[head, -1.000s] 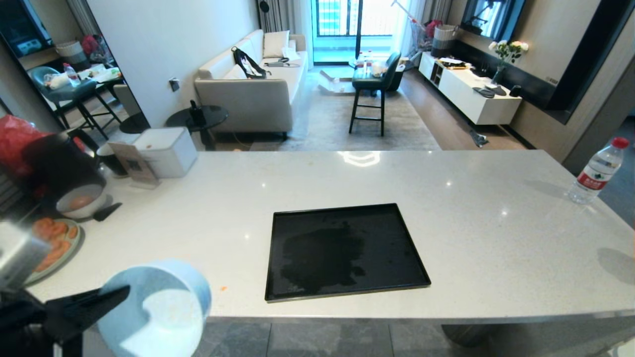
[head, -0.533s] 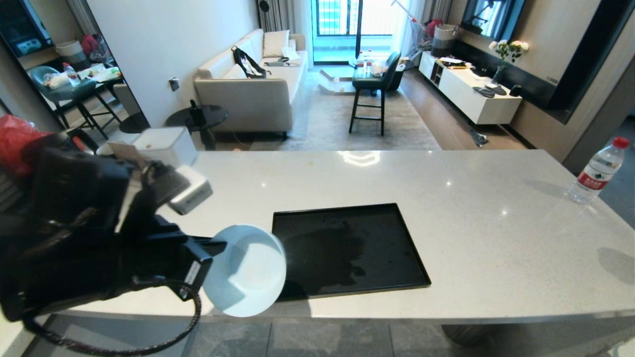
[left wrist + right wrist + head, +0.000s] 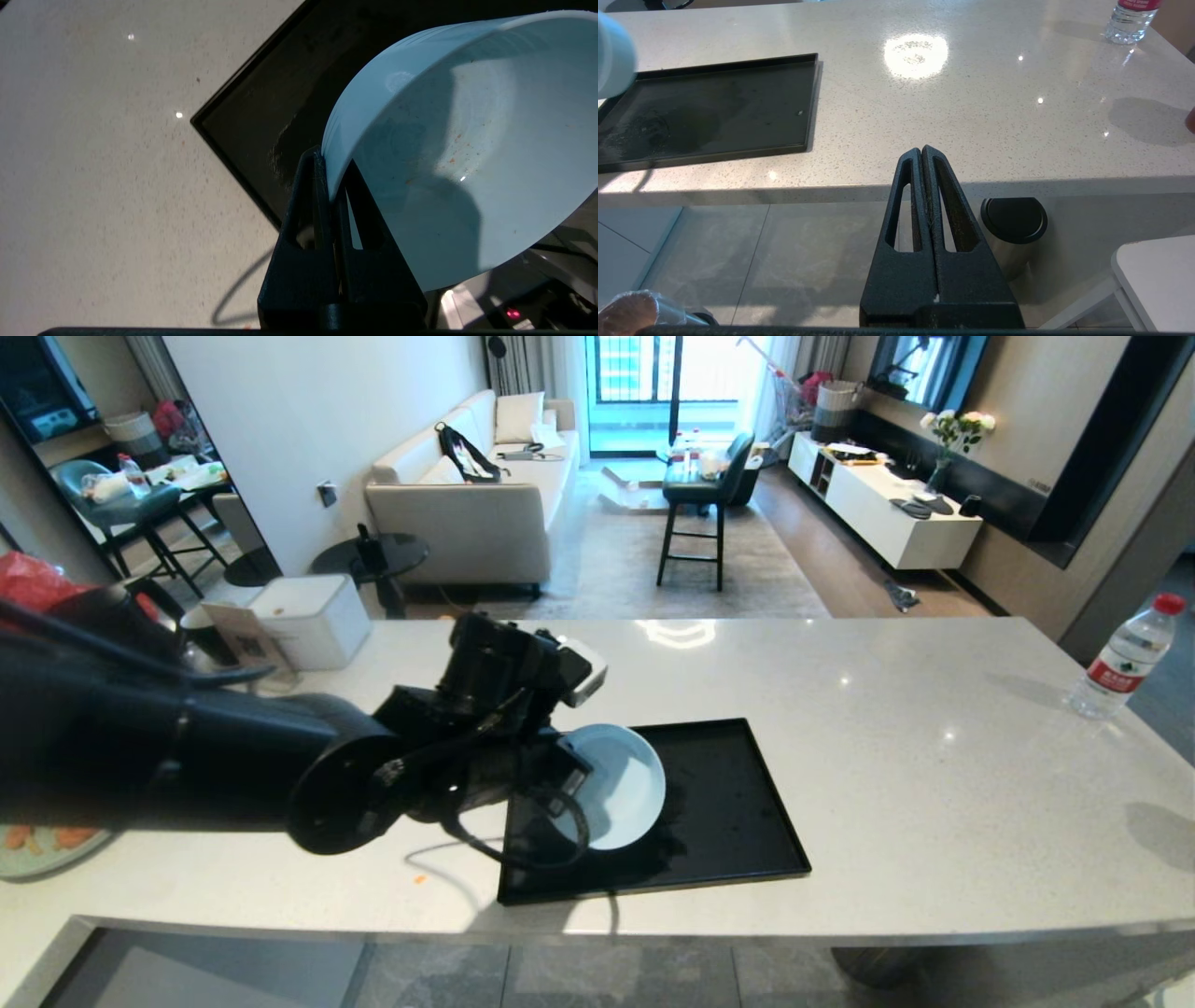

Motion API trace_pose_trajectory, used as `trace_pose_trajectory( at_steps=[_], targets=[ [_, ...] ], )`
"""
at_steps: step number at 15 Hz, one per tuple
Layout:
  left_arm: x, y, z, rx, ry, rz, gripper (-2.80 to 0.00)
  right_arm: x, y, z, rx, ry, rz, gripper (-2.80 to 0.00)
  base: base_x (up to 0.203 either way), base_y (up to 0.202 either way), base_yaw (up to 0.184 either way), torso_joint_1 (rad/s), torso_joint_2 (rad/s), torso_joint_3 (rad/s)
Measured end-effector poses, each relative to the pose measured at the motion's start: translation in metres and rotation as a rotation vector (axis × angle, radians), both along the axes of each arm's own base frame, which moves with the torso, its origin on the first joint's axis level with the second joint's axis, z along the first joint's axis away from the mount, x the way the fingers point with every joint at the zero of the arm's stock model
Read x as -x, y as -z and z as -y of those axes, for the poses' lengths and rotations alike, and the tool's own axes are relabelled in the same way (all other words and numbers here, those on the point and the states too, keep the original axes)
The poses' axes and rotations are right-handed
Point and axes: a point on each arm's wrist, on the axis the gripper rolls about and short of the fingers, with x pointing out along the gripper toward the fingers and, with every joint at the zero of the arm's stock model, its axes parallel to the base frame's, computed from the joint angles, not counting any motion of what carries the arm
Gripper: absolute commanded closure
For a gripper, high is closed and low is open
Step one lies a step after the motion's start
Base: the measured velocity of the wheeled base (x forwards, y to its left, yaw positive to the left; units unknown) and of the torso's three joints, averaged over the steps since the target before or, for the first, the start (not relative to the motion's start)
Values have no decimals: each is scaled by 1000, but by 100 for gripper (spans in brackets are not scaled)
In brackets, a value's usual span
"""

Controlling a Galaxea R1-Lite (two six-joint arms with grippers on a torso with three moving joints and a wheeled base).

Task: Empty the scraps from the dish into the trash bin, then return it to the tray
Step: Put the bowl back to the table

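The dish (image 3: 618, 786) hung at mid-frame of the head view over the tray's (image 3: 738, 840) left half, its rim pinched between the left gripper's (image 3: 332, 161) closed fingers (image 3: 312, 186). The left wrist view alone showed orange specks inside it. The right gripper (image 3: 922, 150) sat closed and empty below the bench (image 3: 971, 116) edge, the trash bin (image 3: 654, 313) just right of its fingers in the right wrist view.

Legible text: none. Water bottle (image 3: 1123, 658) on the surface carries a red-and-white label, and the small card (image 3: 250, 644) some print; both too small to read.
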Motion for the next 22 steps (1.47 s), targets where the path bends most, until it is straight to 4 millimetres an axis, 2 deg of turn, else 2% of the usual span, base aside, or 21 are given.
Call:
trace_pose_trajectory(
  at_steps=[4,9,14,19,22],
  targets=[
    [-33,9,30,-86,52,5,0,0,0,0,0,0,0,0,0,0,0,0,0,0],
    [-56,7,47,-237,134,-17,0,0,0,0,0,0,-1,0,0,0,0,0,0,0],
    [-77,-14,50,-408,223,-56,0,0,0,0,0,0,0,0,0,0,0,0,0,0],
    [-93,6,34,-573,301,-160,0,0,0,0,1,0,0,0,0,0,0,0,0,0],
    [-94,13,31,-645,360,-185,0,0,0,0,0,0,0,0,0,0,0,0,0,0]
  ],
)
